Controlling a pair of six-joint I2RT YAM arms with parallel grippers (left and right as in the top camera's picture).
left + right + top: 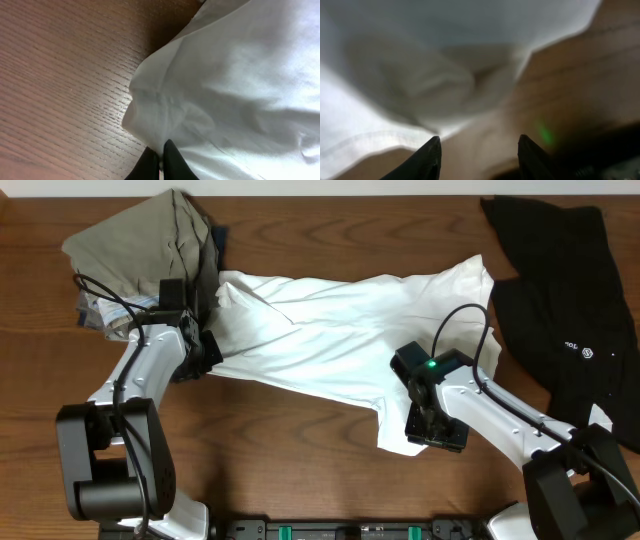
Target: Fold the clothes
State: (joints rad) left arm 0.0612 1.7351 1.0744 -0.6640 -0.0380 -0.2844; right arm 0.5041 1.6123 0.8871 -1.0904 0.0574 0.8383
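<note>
A large white T-shirt (340,330) lies crumpled across the middle of the wooden table. Its green print is hidden. My left gripper (205,352) is at the shirt's left edge; in the left wrist view its fingers (161,159) are shut on a thin fold of the white T-shirt (240,80). My right gripper (432,425) is over the shirt's lower right corner; in the right wrist view its fingers (479,150) are open and empty, just off the blurred white cloth (415,85). A black logo garment (570,300) lies at the right.
A pile of khaki and dark garments (150,245) lies at the back left, with a patterned piece (100,310) under it. The black garment reaches the table's right edge. Bare wood (280,440) shows along the front.
</note>
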